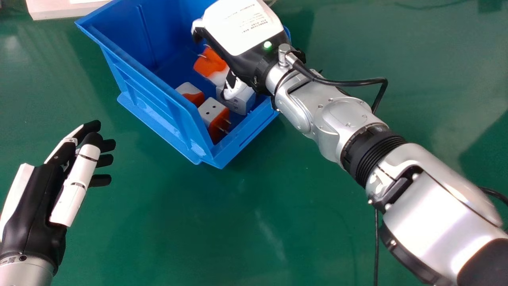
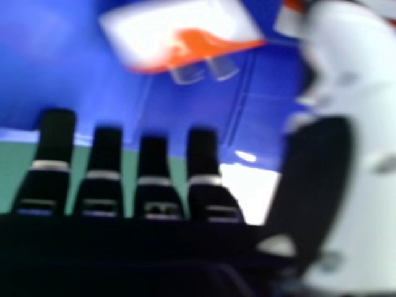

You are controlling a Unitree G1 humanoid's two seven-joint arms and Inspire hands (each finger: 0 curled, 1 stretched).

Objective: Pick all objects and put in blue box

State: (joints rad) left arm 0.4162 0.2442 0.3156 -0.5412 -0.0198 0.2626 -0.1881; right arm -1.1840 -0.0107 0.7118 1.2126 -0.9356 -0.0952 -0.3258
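In the head view my right hand (image 1: 238, 29) is over the blue box (image 1: 158, 97), its thumb pointing down among the things inside. The box holds an orange and white plug (image 1: 209, 62), a small white and orange piece (image 1: 190, 93), a white and orange plug with metal pins (image 1: 216, 115) and a white block (image 1: 241, 101) beside my thumb. From the right hand view, my right hand (image 2: 154, 179) has straight fingers, apart from a white and orange plug (image 2: 182, 34) lying in the box. My left hand (image 1: 35, 194) rests open at the head view's lower left.
A pale object (image 1: 55, 10) stands behind the box at the upper left. The box sits on a green table (image 1: 238, 206), which extends in front of it and to both sides. Black cables run along my right arm.
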